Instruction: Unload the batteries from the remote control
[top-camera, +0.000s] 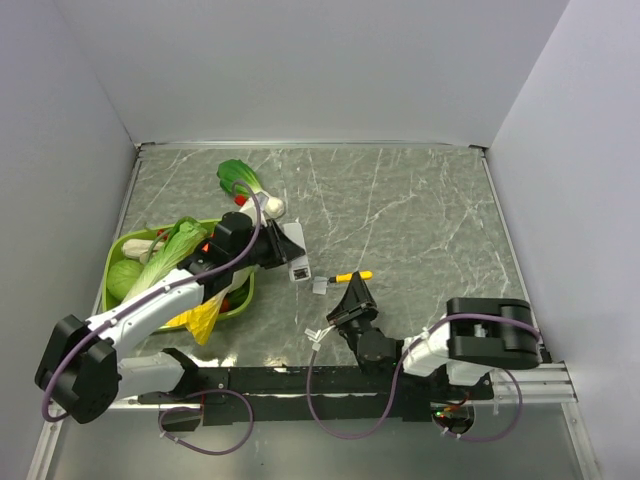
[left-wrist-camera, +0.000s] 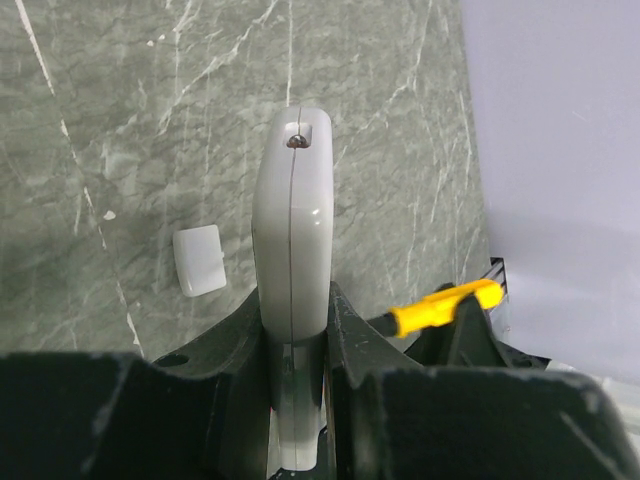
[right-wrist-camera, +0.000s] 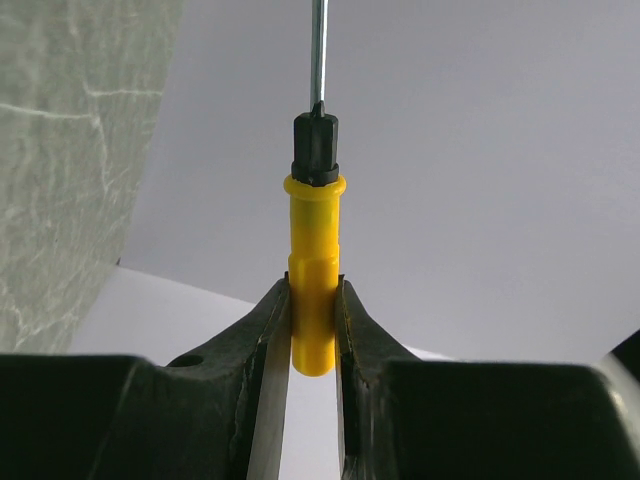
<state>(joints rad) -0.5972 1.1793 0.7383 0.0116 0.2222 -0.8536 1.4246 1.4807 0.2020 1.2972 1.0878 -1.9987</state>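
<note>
My left gripper (left-wrist-camera: 295, 300) is shut on the remote control (left-wrist-camera: 292, 220), a slim white body held edge-on with its seam toward the camera. From above, the remote control (top-camera: 292, 252) sticks out of the left gripper (top-camera: 272, 248) over the table's middle left. A small grey cover piece (left-wrist-camera: 200, 260) lies on the table beside it. My right gripper (right-wrist-camera: 314, 290) is shut on the yellow screwdriver (right-wrist-camera: 314, 260), whose black collar and metal shaft point away. In the top view the screwdriver (top-camera: 355, 275) sits just right of the remote, in the right gripper (top-camera: 352, 292). The batteries are hidden.
A green basket (top-camera: 112, 255) with leafy vegetables and a yellow bag (top-camera: 205, 320) stands at the left, under the left arm. A bok choy (top-camera: 240, 180) lies behind it. The cover piece (top-camera: 320, 285) rests between the two grippers. Grey walls enclose the marble table.
</note>
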